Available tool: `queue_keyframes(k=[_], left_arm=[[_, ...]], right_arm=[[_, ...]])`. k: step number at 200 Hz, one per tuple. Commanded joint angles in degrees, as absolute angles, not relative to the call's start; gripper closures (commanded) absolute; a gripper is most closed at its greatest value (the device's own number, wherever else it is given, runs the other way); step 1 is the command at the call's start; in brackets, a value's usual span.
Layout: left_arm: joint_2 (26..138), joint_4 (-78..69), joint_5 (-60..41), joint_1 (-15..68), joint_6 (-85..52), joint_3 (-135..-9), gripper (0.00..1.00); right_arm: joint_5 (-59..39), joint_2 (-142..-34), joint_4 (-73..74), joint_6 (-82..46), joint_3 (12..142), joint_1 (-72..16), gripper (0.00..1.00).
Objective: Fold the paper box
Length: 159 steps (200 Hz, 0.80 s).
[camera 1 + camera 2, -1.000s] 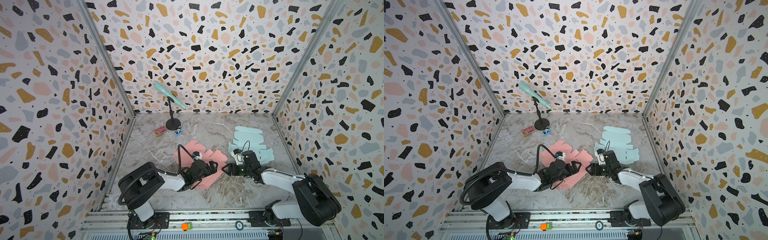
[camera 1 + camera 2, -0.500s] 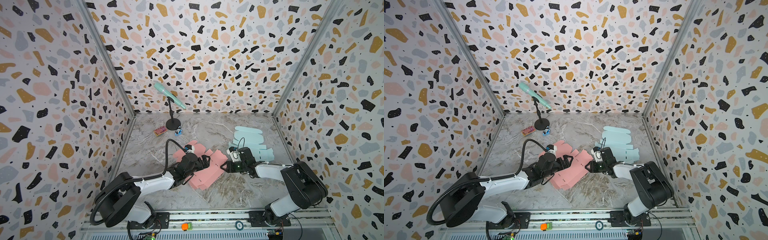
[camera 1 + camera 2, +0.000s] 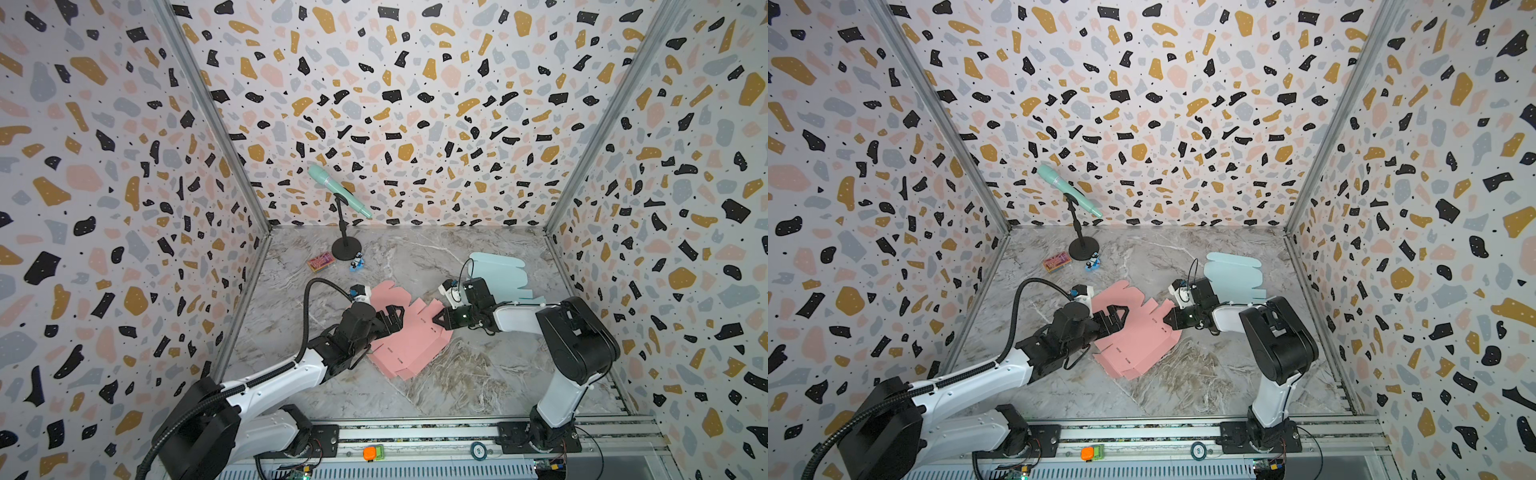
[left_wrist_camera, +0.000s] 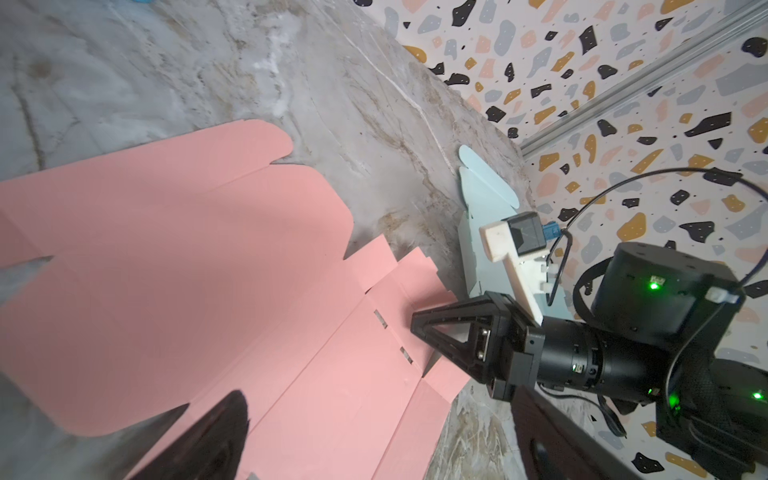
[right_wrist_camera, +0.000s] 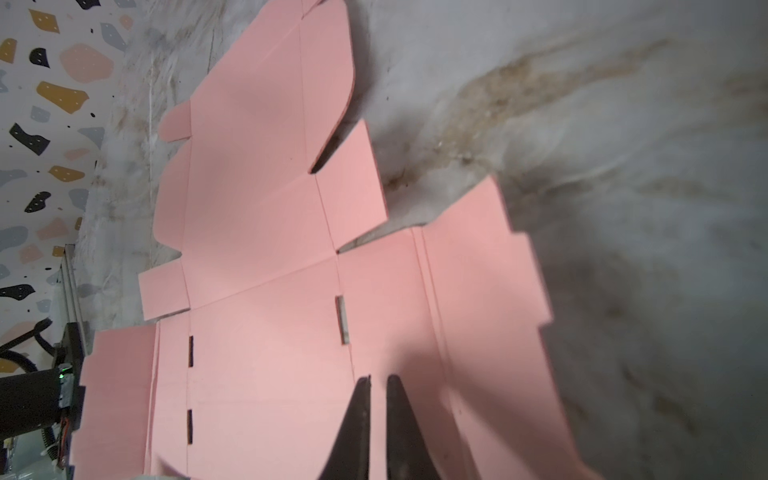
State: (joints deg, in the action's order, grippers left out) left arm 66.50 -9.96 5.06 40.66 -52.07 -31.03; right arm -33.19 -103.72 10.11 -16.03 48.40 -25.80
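Pink sheet [image 3: 409, 345] part-hidden under left end effector [image 3: 398, 319], apart; right end effector [image 3: 435, 321] together.

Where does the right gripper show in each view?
In a top view: right gripper right of centre, tip at the pink sheet's edge.
In a top view: same spot.
Left wrist: gripper at the sheet's notched edge.
Right wrist: two dark fingers over the sheet.
Shared landmark: the sheet's slots.
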Motion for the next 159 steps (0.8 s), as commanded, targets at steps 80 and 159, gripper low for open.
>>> queue_keyframes(k=[80, 159], left_arm=[[62.33, -6.53, 5.45, 36.9, -48.47, -28.18, 0.0], [62.98, -5.9, 5.3, 35.11, -45.1, -26.63, 0.0]], right_arm=[[-36.51, -115.94, 3.12, -9.92, 65.99, -31.98, 0.88], [-28.66, -100.47, -1.96, -11.79, 62.3, -33.35, 0.6]])
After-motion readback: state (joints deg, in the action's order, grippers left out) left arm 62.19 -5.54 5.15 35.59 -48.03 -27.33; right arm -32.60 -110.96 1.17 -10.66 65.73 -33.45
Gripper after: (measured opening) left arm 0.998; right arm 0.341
